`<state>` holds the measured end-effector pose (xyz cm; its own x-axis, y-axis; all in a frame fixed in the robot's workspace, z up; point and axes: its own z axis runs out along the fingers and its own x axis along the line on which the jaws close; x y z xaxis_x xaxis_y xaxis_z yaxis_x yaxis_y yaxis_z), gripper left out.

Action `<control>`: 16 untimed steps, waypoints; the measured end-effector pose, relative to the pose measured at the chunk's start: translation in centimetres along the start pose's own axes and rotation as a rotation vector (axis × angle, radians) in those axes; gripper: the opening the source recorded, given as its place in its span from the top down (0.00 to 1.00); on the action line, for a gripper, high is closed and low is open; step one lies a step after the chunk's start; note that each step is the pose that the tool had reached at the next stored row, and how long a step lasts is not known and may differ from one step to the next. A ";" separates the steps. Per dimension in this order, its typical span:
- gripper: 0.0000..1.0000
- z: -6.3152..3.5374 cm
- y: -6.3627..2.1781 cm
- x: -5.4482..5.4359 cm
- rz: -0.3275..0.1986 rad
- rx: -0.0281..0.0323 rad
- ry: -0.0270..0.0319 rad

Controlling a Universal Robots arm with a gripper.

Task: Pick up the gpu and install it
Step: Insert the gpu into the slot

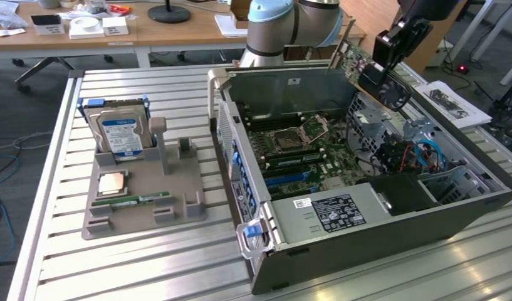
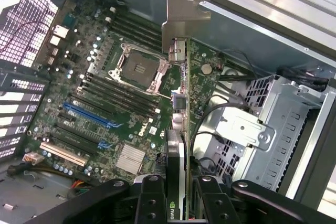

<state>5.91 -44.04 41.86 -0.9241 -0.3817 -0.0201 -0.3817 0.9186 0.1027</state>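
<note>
gripper [image 2: 179, 202] pinches the gpu [image 2: 179, 100] over the motherboard [image 2: 105, 85]; best keep it square to the blue slot [image 2: 86, 114]

gpu [image 2: 181, 98] held end hidden between gripper [image 2: 179, 187] fingers; gripper body, arm [image 1: 277, 25] cut off by picture edges

Pincer [image 1: 380, 61] grips gpu [image 1: 391, 89] tilted above open computer case [image 1: 356, 232].

The slatted metal worktop [image 1: 155, 269] carried an open computer case [image 1: 365, 251] toward the exterior view's right and a grey parts stand [image 1: 180, 188] just beside it.
</note>
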 end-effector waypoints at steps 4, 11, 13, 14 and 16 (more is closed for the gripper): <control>0.73 0.00 0.00 0.0 0.000 0.0000 0.0000; 0.73 0.01 0.00 0.0 -0.028 -0.0007 0.0029; 0.73 0.01 0.00 0.0 -0.058 -0.0014 0.0059; 0.73 0.02 0.00 0.0 -0.074 -0.0017 0.0076; 0.73 0.02 0.00 0.0 -0.110 -0.0023 0.0113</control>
<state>5.92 -44.04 41.84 -0.8764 -0.4811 -0.0201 -0.4805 0.8710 0.1028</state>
